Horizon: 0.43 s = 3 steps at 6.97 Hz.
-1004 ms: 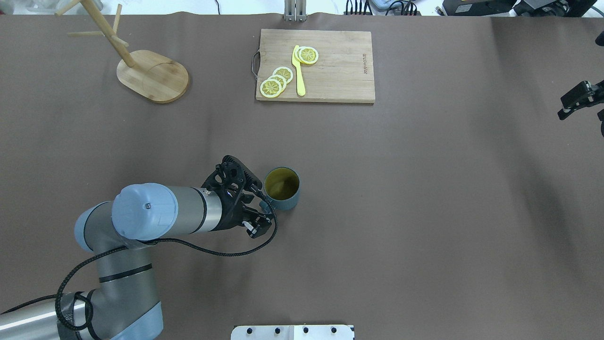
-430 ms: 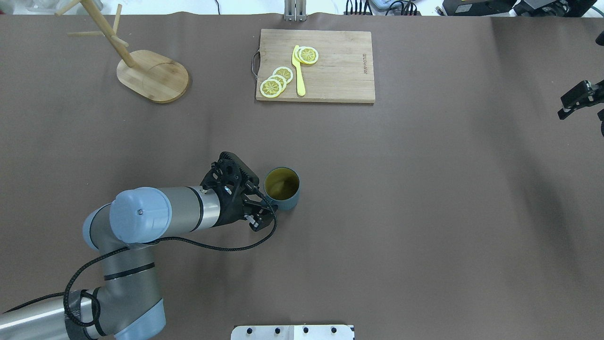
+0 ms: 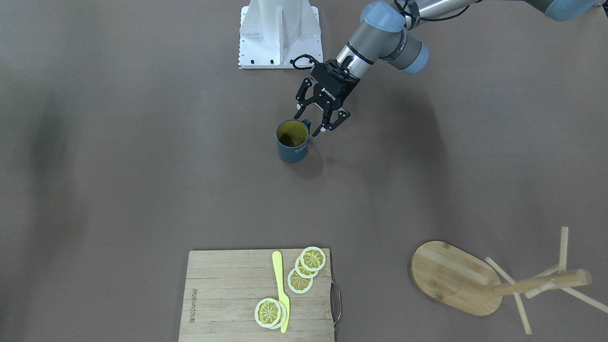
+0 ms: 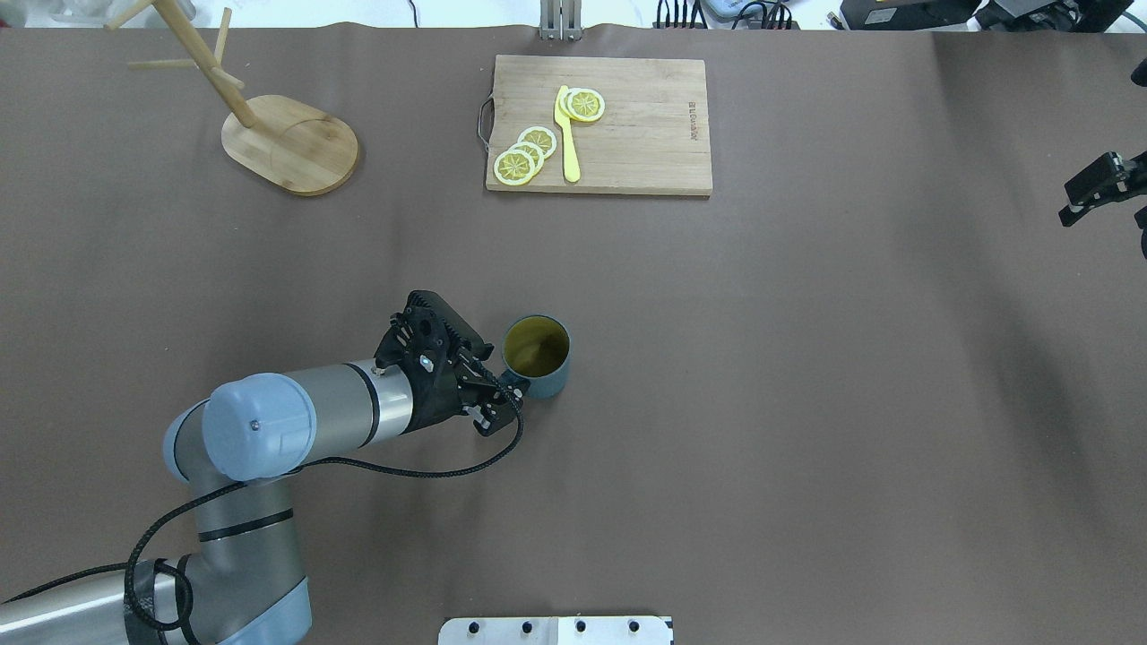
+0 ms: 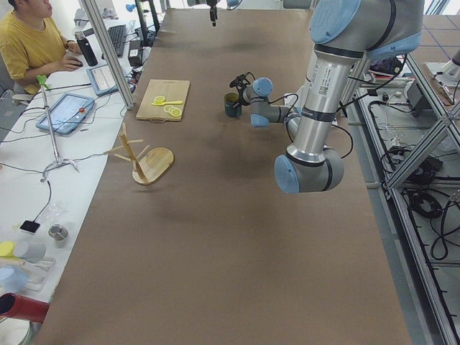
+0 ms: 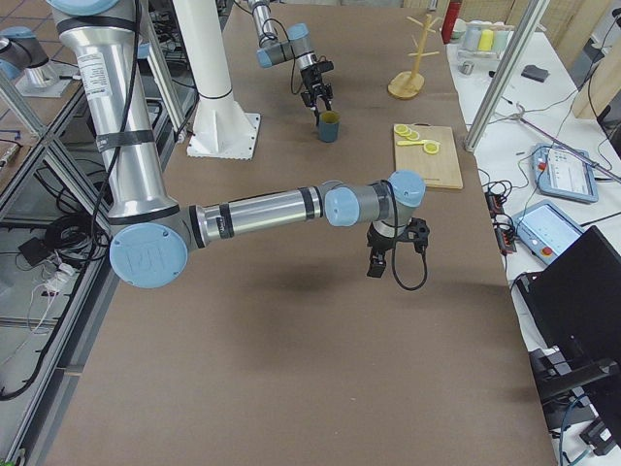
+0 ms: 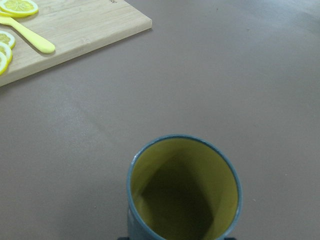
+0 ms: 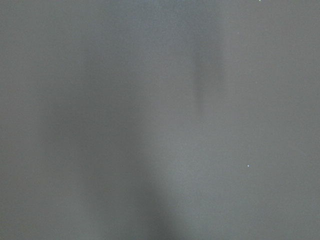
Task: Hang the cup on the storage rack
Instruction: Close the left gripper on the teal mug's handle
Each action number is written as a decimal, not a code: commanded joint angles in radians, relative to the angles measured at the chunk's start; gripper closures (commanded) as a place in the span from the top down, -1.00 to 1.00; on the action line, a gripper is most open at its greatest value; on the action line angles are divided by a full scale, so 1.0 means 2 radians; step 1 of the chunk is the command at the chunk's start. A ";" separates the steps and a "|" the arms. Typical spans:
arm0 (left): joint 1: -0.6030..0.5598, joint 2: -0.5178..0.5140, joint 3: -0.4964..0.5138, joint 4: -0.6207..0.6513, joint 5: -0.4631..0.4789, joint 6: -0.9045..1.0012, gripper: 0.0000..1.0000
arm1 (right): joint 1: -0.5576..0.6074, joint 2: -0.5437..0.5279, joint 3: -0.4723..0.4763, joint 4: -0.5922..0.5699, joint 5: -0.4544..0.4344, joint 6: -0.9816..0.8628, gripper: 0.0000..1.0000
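The cup (image 4: 536, 358), dark teal with a yellow inside, stands upright near the table's middle, its handle turned toward my left arm. It also fills the lower half of the left wrist view as the cup (image 7: 182, 190). My left gripper (image 4: 502, 391) is open, one finger on each side of the handle, as the front-facing view of the left gripper (image 3: 313, 122) beside the cup (image 3: 292, 142) shows. The storage rack (image 4: 291, 143) stands far off at the back left. My right gripper (image 4: 1089, 193) hangs at the right edge, open.
A wooden cutting board (image 4: 627, 125) with lemon slices (image 4: 524, 152) and a yellow knife (image 4: 566, 134) lies at the back centre. The white base plate (image 4: 556, 630) sits at the near edge. A person (image 5: 29, 43) sits beyond the table's far side.
My left gripper has shifted a little toward the far side, closer around the cup's handle. The cup has not moved, nor has the right arm.
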 commanded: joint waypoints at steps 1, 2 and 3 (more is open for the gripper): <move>0.025 0.011 0.004 -0.032 0.047 -0.001 0.41 | 0.000 0.001 0.001 0.000 0.001 0.000 1.00; 0.035 0.017 0.003 -0.036 0.061 -0.002 0.41 | 0.000 0.001 0.002 0.000 0.001 0.000 1.00; 0.048 0.024 0.004 -0.049 0.078 -0.002 0.41 | 0.000 0.000 0.003 0.000 0.001 0.000 1.00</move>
